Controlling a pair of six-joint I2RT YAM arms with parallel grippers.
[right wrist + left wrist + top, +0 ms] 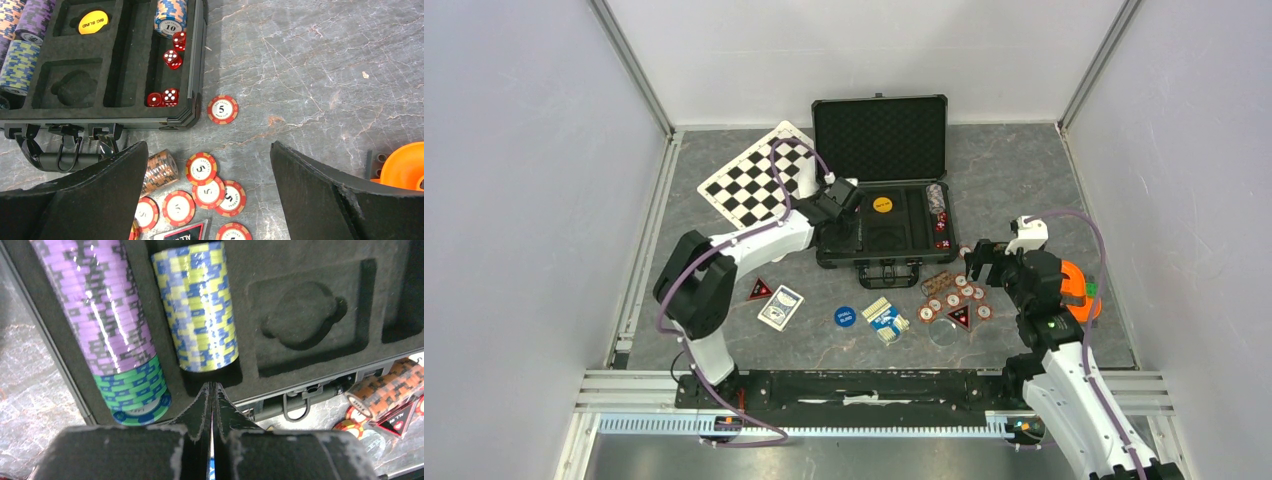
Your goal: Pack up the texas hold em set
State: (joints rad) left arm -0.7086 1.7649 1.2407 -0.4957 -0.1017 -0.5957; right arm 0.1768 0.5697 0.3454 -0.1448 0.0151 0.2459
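The black case (886, 262) lies open at the centre back. My left gripper (836, 205) is shut with nothing seen in it; its tips (212, 385) are over the near end of the slot holding the blue-and-yellow chip stack (202, 305), beside a purple stack (100, 305) and a green stack (137, 390). My right gripper (979, 265) is open and empty (208, 150) above loose red "5" chips (210, 192) and a brown chip roll (159, 170) on the table. Red dice (170, 75) and a yellow button (93, 22) sit in the case.
On the table in front of the case lie a card deck, a blue-labelled pack of cream sticks, a blue button (845, 316) and triangular markers (759, 291). The checkered board (759, 180) lies at the back left. An orange object (1079, 290) sits right of my right gripper.
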